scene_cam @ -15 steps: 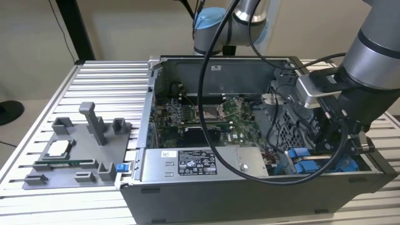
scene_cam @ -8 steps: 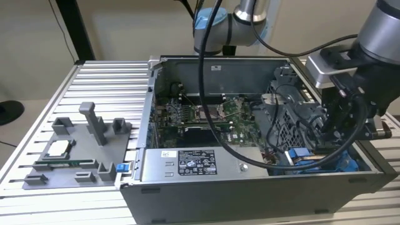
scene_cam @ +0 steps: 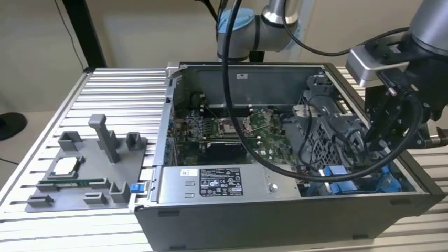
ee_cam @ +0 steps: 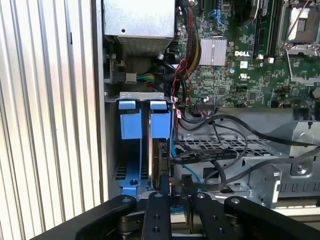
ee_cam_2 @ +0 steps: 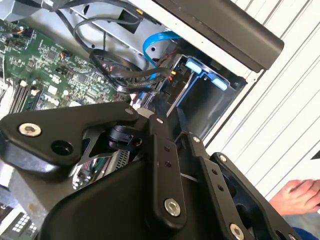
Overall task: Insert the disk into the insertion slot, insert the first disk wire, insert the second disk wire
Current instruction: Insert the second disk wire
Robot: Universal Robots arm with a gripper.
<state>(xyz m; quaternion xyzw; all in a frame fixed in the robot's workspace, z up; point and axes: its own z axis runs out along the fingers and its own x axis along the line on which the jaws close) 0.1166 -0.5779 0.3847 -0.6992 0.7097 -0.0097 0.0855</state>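
Inside the computer case (scene_cam: 294, 231), the gripper (ee_cam: 172, 192) hangs over the blue-framed disk (ee_cam: 161, 150) in its bay, jaws narrowly set around a black wire (ee_cam: 200, 156).

Bright blue disk carrier (ee_cam: 131, 125), green motherboard (ee_cam: 235, 70), ribbed silver table (scene_cam: 112, 100)

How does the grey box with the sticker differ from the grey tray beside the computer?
The labelled box sits inside the computer case; the tray lies outside on the slatted table. The box is smooth-sided; the tray carries upright posts. Both are grey.
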